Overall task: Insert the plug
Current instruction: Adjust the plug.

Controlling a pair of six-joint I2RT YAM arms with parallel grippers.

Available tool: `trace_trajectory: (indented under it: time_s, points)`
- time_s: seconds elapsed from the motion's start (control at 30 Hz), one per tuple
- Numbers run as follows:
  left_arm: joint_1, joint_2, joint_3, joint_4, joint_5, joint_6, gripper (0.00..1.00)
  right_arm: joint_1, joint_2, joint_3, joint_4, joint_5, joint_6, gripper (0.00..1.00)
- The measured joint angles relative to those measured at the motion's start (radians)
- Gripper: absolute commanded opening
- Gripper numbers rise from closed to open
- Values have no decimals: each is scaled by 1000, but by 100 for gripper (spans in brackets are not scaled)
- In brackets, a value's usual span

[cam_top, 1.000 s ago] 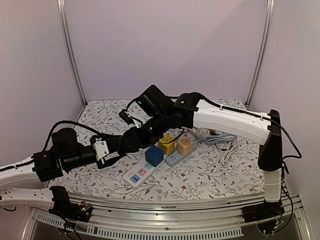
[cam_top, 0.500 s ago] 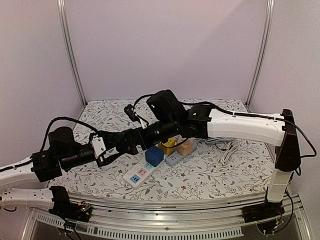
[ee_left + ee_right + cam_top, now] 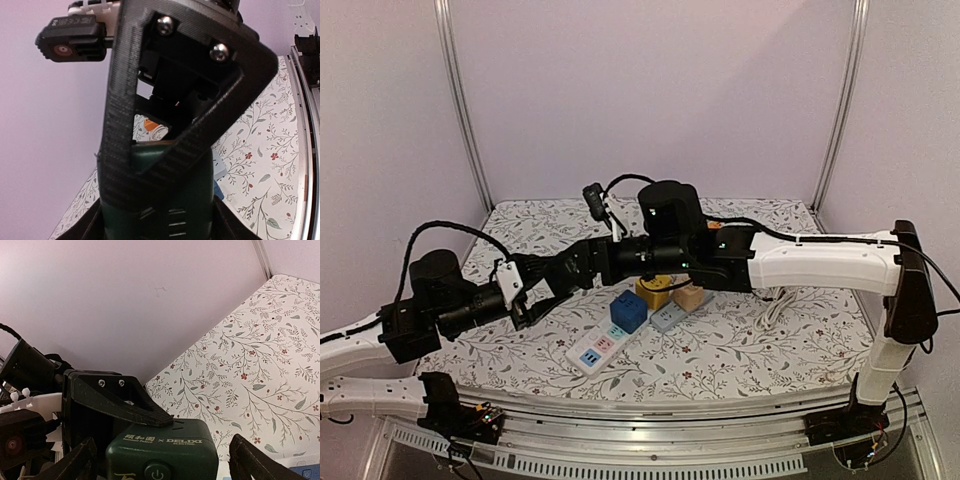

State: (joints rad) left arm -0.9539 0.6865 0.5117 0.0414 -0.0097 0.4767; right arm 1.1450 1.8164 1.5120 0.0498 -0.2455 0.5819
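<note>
The plug [image 3: 165,447] is a dark green block with a power button, held in the air above the left of the table. My left gripper [image 3: 157,227] is shut on it, its fingers hugging the block's two sides. My right gripper [image 3: 162,462] stands open astride the same plug, with a gap on each side. In the left wrist view one right finger [image 3: 125,100] crosses over the plug [image 3: 165,205]. From the top, the left gripper [image 3: 532,290] and right gripper [image 3: 575,268] meet nose to nose. The white power strip [image 3: 605,345] lies below them.
A blue cube plug [image 3: 629,312], a grey one [image 3: 668,318], a yellow one [image 3: 655,290] and a tan one [image 3: 690,297] sit along the strip. A coiled white cable [image 3: 770,300] lies at the right. The right arm [image 3: 820,262] spans the table above them.
The right gripper's jaws have opened off the green plug, leaving it in the left gripper. Both grippers rose a little, and the right arm has stretched out flatter.
</note>
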Motion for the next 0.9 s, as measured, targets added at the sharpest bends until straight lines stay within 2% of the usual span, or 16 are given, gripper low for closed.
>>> trace_trajectory:
  time_s: [0.2,0.3,0.33,0.4,0.5,0.57,0.6,0.63,0.67,0.7,0.77,0.9]
  points:
    - [0,-2,0,5,-7,1,0,0,0,-11,18,3,14,82]
    - [0,-2,0,9,-8,2,0,0,5,-10,19,-13,16,72]
    - [0,-2,0,9,-9,2,0,0,8,-10,19,-24,17,67]
    - [0,-2,0,10,-10,2,0,0,22,-4,18,-45,15,46]
    - [0,-6,-2,-6,-34,-2,0,-4,49,14,15,-70,14,1]
    - [0,-7,-2,-11,-42,-5,0,-8,56,21,14,-84,11,0]
    - [0,-7,-2,-11,-43,-6,4,-8,56,21,13,-83,11,0]
    - [0,-8,-2,-11,-43,-5,41,-8,56,21,13,-82,11,0]
    - [0,-10,-2,-12,-43,-6,72,-8,56,24,8,-79,8,0]
    - [0,-13,-3,-16,-42,-7,96,-7,56,29,-7,-73,4,0]
    - [6,-27,-7,-18,-37,-15,99,-2,56,55,-68,-43,-11,0]
    - [72,-110,-16,-17,-17,-82,99,10,56,147,-357,95,-74,0]
